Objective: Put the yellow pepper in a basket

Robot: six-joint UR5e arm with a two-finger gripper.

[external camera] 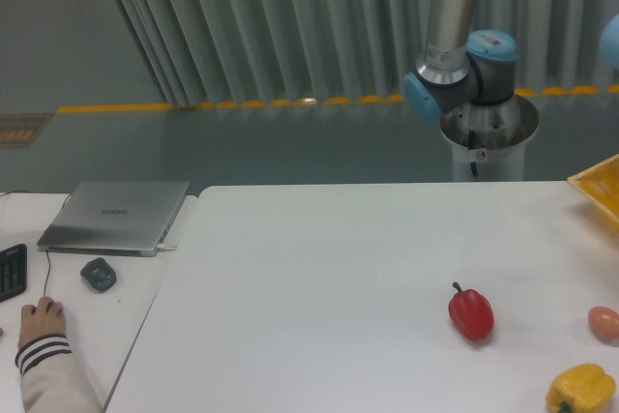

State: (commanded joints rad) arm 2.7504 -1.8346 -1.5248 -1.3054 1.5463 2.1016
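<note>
The yellow pepper (580,389) lies on the white table at the bottom right, near the front edge. The yellow basket (598,188) shows only as a corner at the right edge, farther back on the table. The arm (455,55) rises at the back right; only its base and lower joints show. The gripper is out of view.
A red pepper (471,313) lies left of the yellow one. A small orange-pink egg-like object (604,322) sits at the right edge. On a side desk at left are a closed laptop (116,215), a mouse (98,274), a keyboard (11,271) and a person's hand (41,321).
</note>
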